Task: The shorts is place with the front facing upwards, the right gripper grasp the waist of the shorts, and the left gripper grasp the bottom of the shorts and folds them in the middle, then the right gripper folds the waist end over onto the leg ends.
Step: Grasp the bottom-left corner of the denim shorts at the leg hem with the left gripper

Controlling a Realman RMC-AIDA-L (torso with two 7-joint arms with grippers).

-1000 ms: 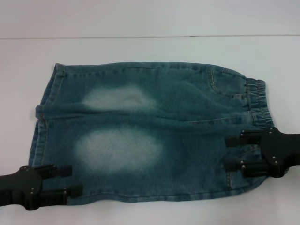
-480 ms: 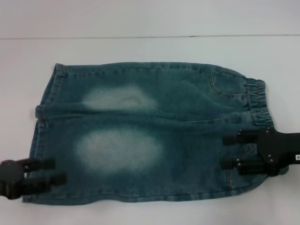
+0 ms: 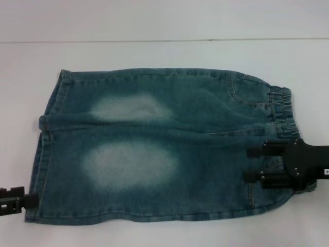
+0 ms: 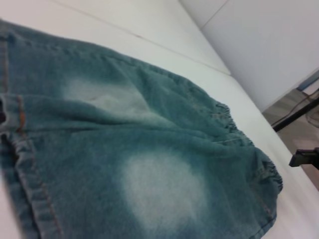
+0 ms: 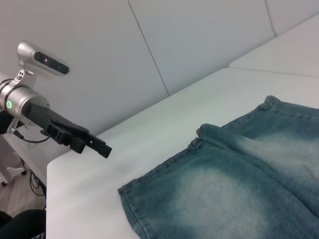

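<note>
The blue-green denim shorts [image 3: 154,149] lie flat, front up, with two pale patches showing. Their ruffled waist [image 3: 281,109] points right and the flat leg ends [image 3: 45,149] point left. My right gripper [image 3: 248,165] stands open over the nearer part of the waist end, and its body hides the band there. My left gripper [image 3: 23,198] is at the left edge of the head view, open, with one tip still over the hem by the near corner. The right wrist view shows it as the left gripper [image 5: 92,143], not touching the hem [image 5: 154,172]. The left wrist view shows the shorts [image 4: 149,169] and the waist [image 4: 227,117].
The white table [image 3: 154,31] extends well beyond the shorts at the back. In the right wrist view the table edge [image 5: 50,172] drops to the floor just past the leg ends, below the left arm's silver wrist [image 5: 17,99].
My left gripper has drawn back to the left, with one tip still over the near leg hem, and is almost out of the head view. The right gripper has stayed over the waist end, and the shorts have not moved.
</note>
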